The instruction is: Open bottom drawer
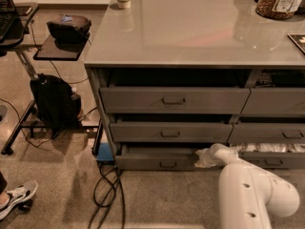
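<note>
The bottom drawer [152, 160] sat lowest in the left stack, slightly out. The gripper [205, 157] was at its front's 3 o'clock end, the handle [167, 164] at the gripper's 9 o'clock; its state could not be told

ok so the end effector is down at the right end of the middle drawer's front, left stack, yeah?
Not quite. The camera view shows the end effector at the right end of the bottom drawer front, one level below the middle drawer. The rest holds: left stack, right end of the front.
</note>
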`<state>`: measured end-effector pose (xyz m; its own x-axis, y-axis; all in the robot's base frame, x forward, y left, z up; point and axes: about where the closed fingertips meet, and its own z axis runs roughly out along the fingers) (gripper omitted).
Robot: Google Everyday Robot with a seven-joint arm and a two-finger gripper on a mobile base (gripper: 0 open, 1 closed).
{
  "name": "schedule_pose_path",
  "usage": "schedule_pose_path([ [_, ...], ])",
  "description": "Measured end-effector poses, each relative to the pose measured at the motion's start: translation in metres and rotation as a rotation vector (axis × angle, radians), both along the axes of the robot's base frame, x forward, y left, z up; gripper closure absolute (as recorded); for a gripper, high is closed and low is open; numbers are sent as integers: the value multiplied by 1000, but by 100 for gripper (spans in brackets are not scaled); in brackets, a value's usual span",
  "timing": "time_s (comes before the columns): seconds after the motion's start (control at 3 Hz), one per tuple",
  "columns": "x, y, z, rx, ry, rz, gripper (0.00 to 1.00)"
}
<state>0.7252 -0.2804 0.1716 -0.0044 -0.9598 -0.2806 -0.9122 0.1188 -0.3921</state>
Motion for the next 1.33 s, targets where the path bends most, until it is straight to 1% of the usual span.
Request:
schedule_pose_path([
  [0.33, -3, -5, 9, -1, -25, -16, 100],
  [0.67, -38, 7, 5, 19, -32, -32, 100],
  [1.0, -38, 7, 5, 19, -32, -32, 100],
  [1.33, -59, 2, 5, 27, -49, -2, 100],
])
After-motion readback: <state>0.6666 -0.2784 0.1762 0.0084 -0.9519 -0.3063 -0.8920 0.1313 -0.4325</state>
